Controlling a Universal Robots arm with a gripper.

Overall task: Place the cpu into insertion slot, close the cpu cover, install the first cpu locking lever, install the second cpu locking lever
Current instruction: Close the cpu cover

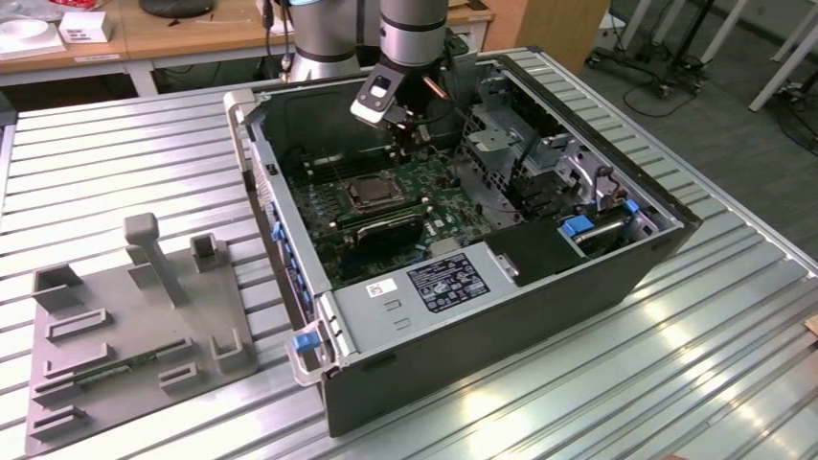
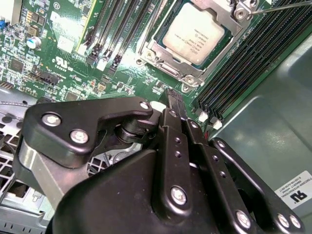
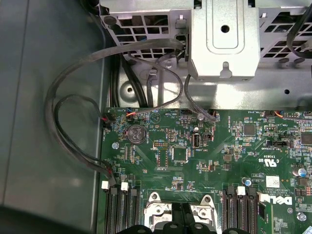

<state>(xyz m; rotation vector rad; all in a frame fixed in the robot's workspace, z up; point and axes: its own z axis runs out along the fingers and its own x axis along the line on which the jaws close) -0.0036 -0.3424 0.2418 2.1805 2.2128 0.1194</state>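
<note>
The cpu [image 2: 195, 36], a grey metallic square, lies in the insertion slot [image 1: 371, 195] on the green motherboard [image 1: 428, 187]. The silver cpu cover [image 2: 163, 61] lies down around the chip's face. A thin metal lever rod [image 2: 282, 6] runs out from one corner of the socket. My gripper [image 2: 174, 100] hangs above the board just beyond the socket's edge, its black fingers [image 2: 168, 126] pressed together with nothing between them. In the exterior view the gripper [image 1: 412, 134] is a little behind the socket, inside the open case. The socket's silver frame [image 3: 158, 208] appears in the first wrist view.
Black memory slots [image 2: 243, 73] flank the socket on both sides. Loose cables [image 3: 73, 122] and a metal drive cage [image 3: 224, 39] stand at the board's far edge. The case walls [image 1: 511, 316] close in all round. A grey fixture plate [image 1: 128, 326] lies on the table at the exterior view's left.
</note>
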